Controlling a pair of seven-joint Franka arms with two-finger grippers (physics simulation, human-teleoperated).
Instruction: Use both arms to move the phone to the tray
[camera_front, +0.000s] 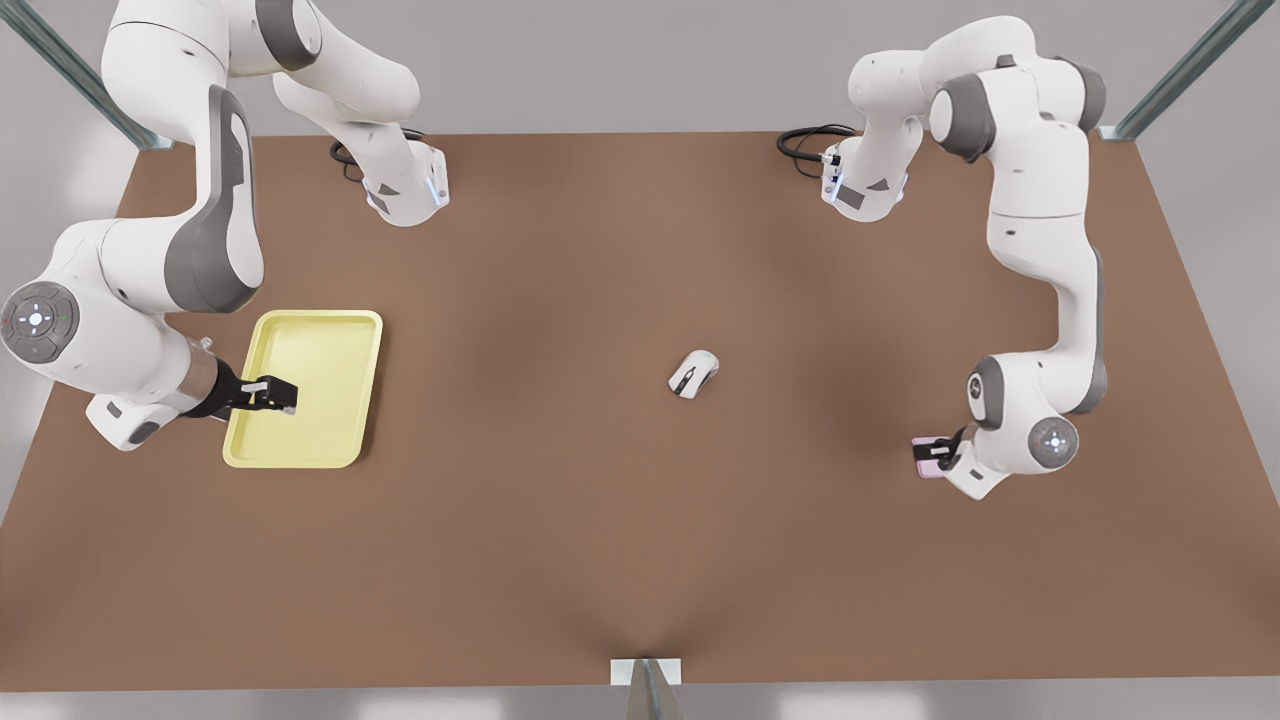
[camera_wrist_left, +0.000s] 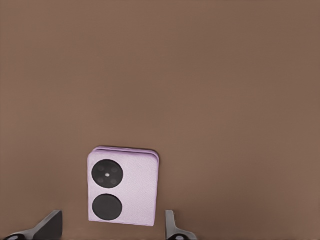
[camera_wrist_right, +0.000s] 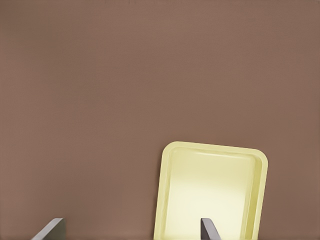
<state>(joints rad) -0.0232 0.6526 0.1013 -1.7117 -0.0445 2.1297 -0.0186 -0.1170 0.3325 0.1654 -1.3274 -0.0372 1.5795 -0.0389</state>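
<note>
Tray (camera_front: 330, 345) waits at nine o'clock, the right gripper (camera_front: 272, 394) hovering over it, jaws parted, holding nothing. Mouse (camera_front: 693, 373) sits mid-surface. At three o'clock the left gripper (camera_front: 937, 455), jaws released, straddles the phone (camera_wrist_left: 122, 186) lying on the surface; nothing is moved yet.

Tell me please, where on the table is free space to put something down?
Bare table lies between the tray and the mouse, and along the whole near edge. It is crowded at the left gripper over the phone and the right gripper over the tray.
</note>
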